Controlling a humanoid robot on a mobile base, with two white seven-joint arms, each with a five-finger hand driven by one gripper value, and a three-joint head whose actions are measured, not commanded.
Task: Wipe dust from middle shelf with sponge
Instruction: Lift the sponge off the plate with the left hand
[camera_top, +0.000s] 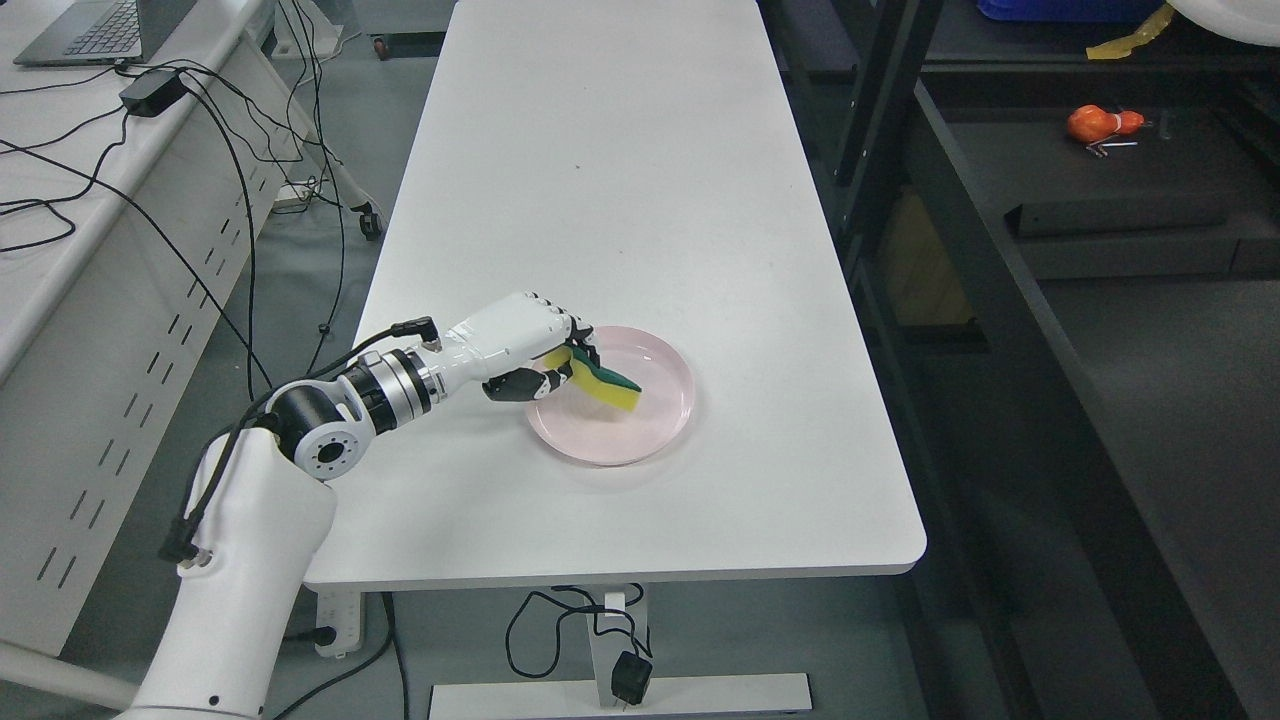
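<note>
Over the pink plate (655, 440) near the white surface's (620, 180) front edge, the left hand (520, 345) reaches in from lower left. Its fingers (580, 345) pinch the yellow-green sponge (598, 382), tilted, low end near the plate. Dark shelf rack (1100, 200) stands to the right, well apart.

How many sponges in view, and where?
1. The sponge, yellow with a green scrub side, is gripped in the left hand above the pink plate on the white table. None visible elsewhere; the dark shelves could hide more.
</note>
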